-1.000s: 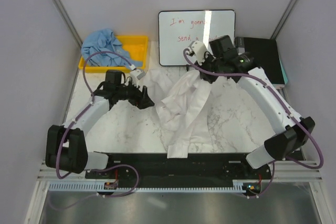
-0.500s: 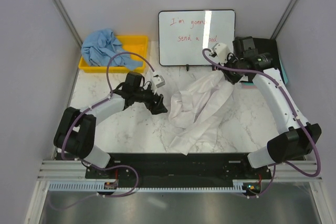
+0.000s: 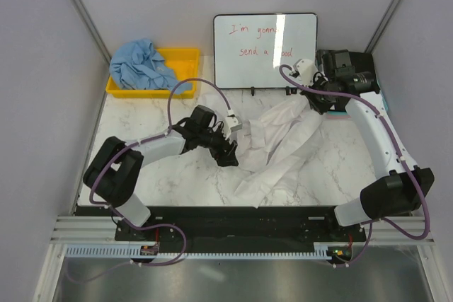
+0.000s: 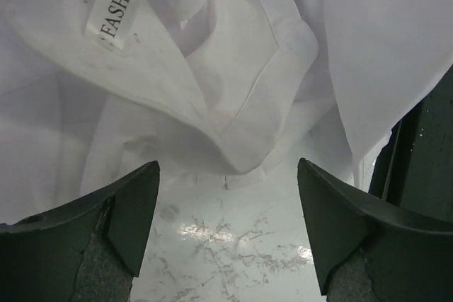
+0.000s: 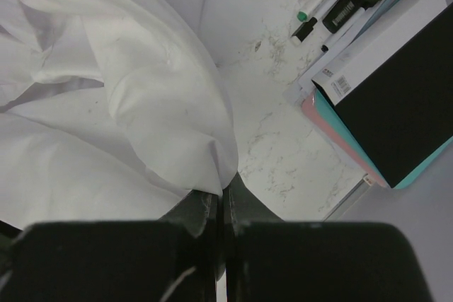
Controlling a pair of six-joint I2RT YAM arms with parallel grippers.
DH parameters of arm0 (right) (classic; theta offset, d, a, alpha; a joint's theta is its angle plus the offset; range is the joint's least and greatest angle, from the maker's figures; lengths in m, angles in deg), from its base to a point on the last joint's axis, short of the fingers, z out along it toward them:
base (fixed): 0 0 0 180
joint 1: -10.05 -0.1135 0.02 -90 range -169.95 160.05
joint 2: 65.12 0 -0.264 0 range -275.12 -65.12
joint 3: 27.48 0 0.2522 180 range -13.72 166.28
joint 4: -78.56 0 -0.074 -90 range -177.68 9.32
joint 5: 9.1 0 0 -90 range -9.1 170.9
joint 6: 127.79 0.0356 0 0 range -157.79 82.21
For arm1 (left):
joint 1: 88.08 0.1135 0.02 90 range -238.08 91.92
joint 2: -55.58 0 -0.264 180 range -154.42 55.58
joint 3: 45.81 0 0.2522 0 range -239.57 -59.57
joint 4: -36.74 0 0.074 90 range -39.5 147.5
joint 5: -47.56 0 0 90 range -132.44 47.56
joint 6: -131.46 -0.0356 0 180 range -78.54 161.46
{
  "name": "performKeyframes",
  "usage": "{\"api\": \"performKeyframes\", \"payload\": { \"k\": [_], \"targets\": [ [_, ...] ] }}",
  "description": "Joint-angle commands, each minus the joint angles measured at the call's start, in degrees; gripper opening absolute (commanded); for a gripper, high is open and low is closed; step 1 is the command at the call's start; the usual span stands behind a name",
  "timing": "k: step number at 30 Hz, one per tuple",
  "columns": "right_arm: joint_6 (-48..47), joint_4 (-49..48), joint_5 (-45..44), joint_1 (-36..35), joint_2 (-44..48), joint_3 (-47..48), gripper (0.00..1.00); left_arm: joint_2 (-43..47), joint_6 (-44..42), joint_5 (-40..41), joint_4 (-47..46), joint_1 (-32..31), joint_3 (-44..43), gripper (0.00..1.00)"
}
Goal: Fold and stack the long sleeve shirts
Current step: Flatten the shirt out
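The white shirt (image 3: 279, 143) lies crumpled across the middle of the marble table, stretched from front centre to back right. My right gripper (image 3: 311, 98) is shut on a fold of the white shirt (image 5: 170, 111) and holds it up at the back right. My left gripper (image 3: 232, 153) is open just left of the white shirt, low over the table; its collar and FASHION label (image 4: 117, 5) lie right ahead of the jaws. The light blue shirt (image 3: 141, 65) is bunched in and over the yellow bin (image 3: 180, 65) at the back left.
A whiteboard (image 3: 265, 47) with red writing stands at the back centre. Black and teal books (image 3: 357, 79) lie at the back right, also in the right wrist view (image 5: 396, 97), with markers (image 5: 315, 15) beside them. Grey walls close in both sides.
My right gripper has pulled the white shirt toward the back right, stretching it out. My left arm has swung right from the table's left part to the shirt's left edge.
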Motion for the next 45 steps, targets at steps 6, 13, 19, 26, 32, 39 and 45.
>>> {"api": "performKeyframes", "payload": {
  "k": [6,13,19,26,32,39,45],
  "targets": [
    [-3.57,0.95,1.78,0.11,-1.02,7.72,0.00,-2.54,5.22,10.44,0.56,1.83,-9.10,0.24],
    [-0.50,2.96,8.11,-3.04,-14.90,35.00,0.00,12.76,0.24,2.19,12.25,13.90,-18.77,0.02],
    [-6.01,5.87,10.40,-6.49,-13.80,41.64,0.00,25.93,-12.43,-5.11,32.07,13.20,-28.88,0.02],
    [-29.65,-1.77,11.90,13.17,15.12,-8.74,0.00,32.57,-12.73,0.92,37.87,-25.71,-15.82,0.02],
    [-38.37,-4.59,12.94,34.10,16.22,-21.89,0.00,22.63,-8.22,3.59,34.50,-26.50,-22.89,0.64],
    [-39.26,-1.60,16.20,34.31,10.05,-20.12,0.04,10.08,-9.45,6.19,24.43,-1.05,-24.85,0.74],
    [-35.49,-4.68,13.13,31.49,6.71,-20.48,0.06,-8.82,-13.75,16.48,17.11,-0.07,-31.86,0.86]
  ]
}}
